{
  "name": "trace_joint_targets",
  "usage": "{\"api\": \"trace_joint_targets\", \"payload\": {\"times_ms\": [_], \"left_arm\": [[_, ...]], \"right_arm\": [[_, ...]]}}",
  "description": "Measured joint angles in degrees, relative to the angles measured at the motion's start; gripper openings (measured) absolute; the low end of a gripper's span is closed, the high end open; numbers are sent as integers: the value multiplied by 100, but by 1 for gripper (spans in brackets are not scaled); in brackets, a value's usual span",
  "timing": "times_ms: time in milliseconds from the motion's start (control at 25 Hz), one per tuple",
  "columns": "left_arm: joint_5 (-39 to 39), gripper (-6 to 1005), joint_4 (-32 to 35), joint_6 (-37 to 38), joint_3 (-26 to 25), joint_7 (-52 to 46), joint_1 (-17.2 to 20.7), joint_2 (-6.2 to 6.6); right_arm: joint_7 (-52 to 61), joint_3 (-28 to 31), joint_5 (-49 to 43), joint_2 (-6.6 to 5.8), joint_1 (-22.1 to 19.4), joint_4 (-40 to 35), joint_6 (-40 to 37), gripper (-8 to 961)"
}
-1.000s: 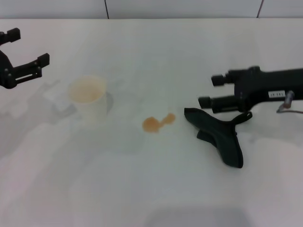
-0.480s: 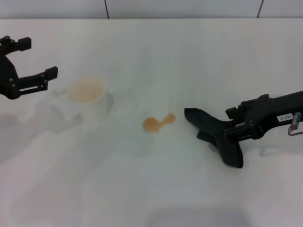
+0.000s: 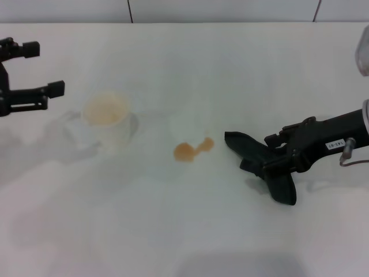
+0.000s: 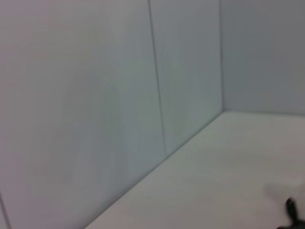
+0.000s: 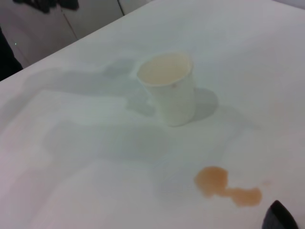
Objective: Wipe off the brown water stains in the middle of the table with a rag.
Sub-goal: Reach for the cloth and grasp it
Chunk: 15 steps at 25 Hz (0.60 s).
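Note:
The brown water stains (image 3: 190, 150) form a small orange-brown blot with a little tail in the middle of the white table (image 3: 190, 231); the blot also shows in the right wrist view (image 5: 224, 183). The rag (image 3: 283, 184), dark and long, lies flat to the right of the blot, and one tip of it shows in the right wrist view (image 5: 281, 217). My right gripper (image 3: 270, 152) is low over the rag's narrow middle, open, with a finger on either side of the cloth. My left gripper (image 3: 47, 67) hovers open at the far left with nothing in it.
A white paper cup (image 3: 106, 118) of tan liquid stands left of the blot and right of the left gripper; it also shows in the right wrist view (image 5: 169, 88). A tiled wall (image 3: 219, 10) runs along the table's far edge.
The right gripper has come down and forward from behind the rag until its fingers straddle the cloth. The left gripper shifted a little and tilted. Rag, blot and cup have not moved.

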Motion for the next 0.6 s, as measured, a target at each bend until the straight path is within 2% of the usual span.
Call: {"api": "trace_joint_targets", "payload": {"times_ms": [120, 200, 280, 440, 600], "left_arm": [[109, 883, -515, 470, -358, 2, -365, 229], [199, 883, -754, 671, -389, -8, -540, 380], [307, 883, -860, 837, -391, -43, -681, 472], [501, 882, -872, 998, -342, -155, -812, 532], [734, 882, -881, 1042, -326, -212, -871, 526]], "right_arm": [[30, -47, -50, 3, 28, -2, 32, 765], [44, -75, -75, 6, 32, -3, 72, 764], [78, -87, -106, 8, 36, -4, 105, 764], [102, -98, -142, 9, 38, -6, 123, 763], [102, -141, -202, 9, 39, -8, 168, 763]]}}
